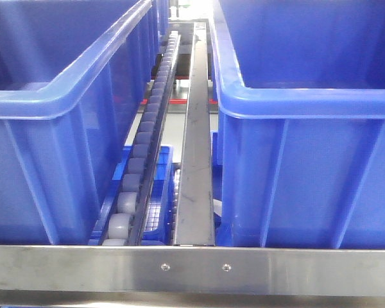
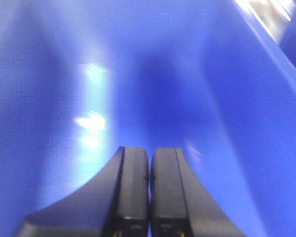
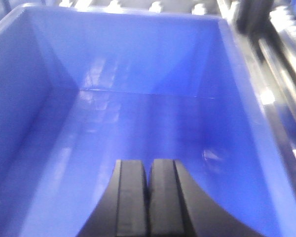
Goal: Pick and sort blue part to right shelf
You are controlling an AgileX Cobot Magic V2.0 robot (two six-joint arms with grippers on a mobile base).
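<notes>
No blue part shows in any view. In the left wrist view my left gripper (image 2: 149, 153) is shut and empty, its black fingers (image 2: 133, 187) pressed together close over the blurred inside of a blue bin (image 2: 197, 98). In the right wrist view my right gripper (image 3: 148, 165) is shut and empty, hanging over the bare floor of a blue bin (image 3: 138, 123). Neither gripper shows in the front view.
In the front view a blue bin (image 1: 51, 102) stands at left and another blue bin (image 1: 308, 96) at right. Between them run a grey roller track (image 1: 147, 128) and a steel rail (image 1: 197, 141). A steel crossbar (image 1: 192, 266) spans the front edge.
</notes>
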